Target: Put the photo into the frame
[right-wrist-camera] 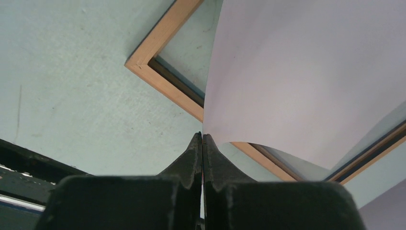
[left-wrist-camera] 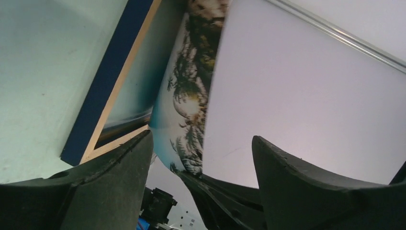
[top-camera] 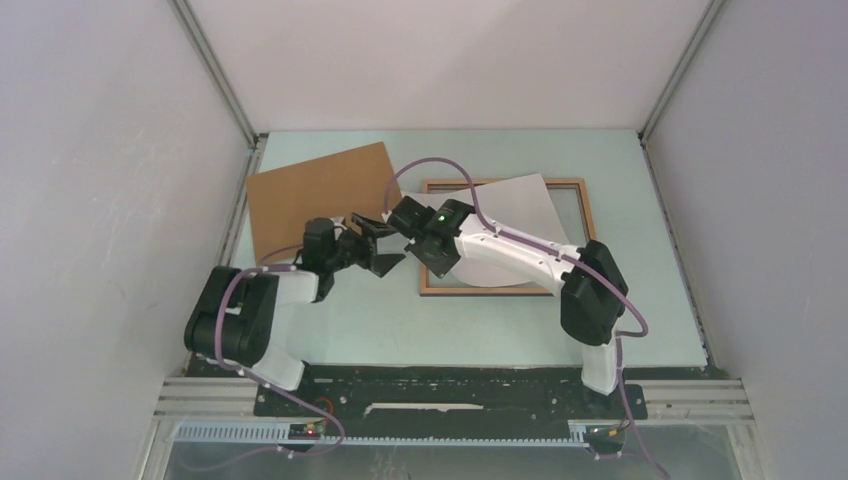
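Note:
The frame (top-camera: 575, 186) lies flat on the table, light wood face up. The photo (top-camera: 515, 205) lies curved over it, white back up. My right gripper (top-camera: 412, 222) is shut on the photo's left edge and holds that edge lifted; in the right wrist view the closed gripper (right-wrist-camera: 203, 136) pinches the white sheet (right-wrist-camera: 306, 72) above the frame's corner (right-wrist-camera: 163, 81). My left gripper (top-camera: 384, 246) is open just left of it. The left wrist view shows its spread fingers (left-wrist-camera: 115, 182), the photo's printed side (left-wrist-camera: 189, 96) curling under the white back (left-wrist-camera: 306, 96), and the frame's navy edge (left-wrist-camera: 112, 76).
A plain brown backing board (top-camera: 315, 195) lies at the back left, touching the left wall rail. The enclosure walls close in the table on three sides. The two grippers sit close together by the frame's left side.

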### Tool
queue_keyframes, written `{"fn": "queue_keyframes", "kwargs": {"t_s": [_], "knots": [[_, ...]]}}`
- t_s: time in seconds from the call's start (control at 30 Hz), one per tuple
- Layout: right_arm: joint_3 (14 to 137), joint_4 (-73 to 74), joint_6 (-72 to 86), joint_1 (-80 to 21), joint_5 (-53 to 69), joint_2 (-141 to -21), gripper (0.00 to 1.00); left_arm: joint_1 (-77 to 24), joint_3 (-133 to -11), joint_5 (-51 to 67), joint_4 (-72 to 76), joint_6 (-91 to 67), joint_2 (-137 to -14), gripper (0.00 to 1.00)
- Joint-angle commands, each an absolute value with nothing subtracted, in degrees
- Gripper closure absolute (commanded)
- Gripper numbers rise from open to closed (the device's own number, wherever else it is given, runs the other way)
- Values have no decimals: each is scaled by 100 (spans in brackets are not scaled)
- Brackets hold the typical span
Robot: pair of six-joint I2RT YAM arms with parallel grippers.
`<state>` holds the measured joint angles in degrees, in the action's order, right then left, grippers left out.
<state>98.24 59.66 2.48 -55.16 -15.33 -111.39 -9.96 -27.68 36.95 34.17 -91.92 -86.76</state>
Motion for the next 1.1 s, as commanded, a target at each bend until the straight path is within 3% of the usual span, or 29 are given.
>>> {"fn": "queue_keyframes", "kwargs": {"t_s": [0.0,0.47,0.53,0.67,0.9,1.07], "knots": [[9701,5564,581,-5593,-1844,-10735,100,-1369,-3181,3411,3954,-9559,-9011,22],[9502,5476,653,-5658,-1897,-10674,100,-1919,-3862,3037,3311,-8592,-9628,42],[9494,5475,652,-5676,-1915,-10666,100,-1981,-3918,2954,3207,-8525,-9669,48],[9515,5550,670,-5732,-2050,-10703,100,-2033,-4244,2867,2619,-8110,-9712,61],[9583,5690,715,-5897,-2384,-10773,100,-2160,-4988,2272,572,-6436,-9419,69],[9673,5728,751,-6015,-2550,-10856,99,-2162,-5170,2410,338,-6286,-9503,74]]}}
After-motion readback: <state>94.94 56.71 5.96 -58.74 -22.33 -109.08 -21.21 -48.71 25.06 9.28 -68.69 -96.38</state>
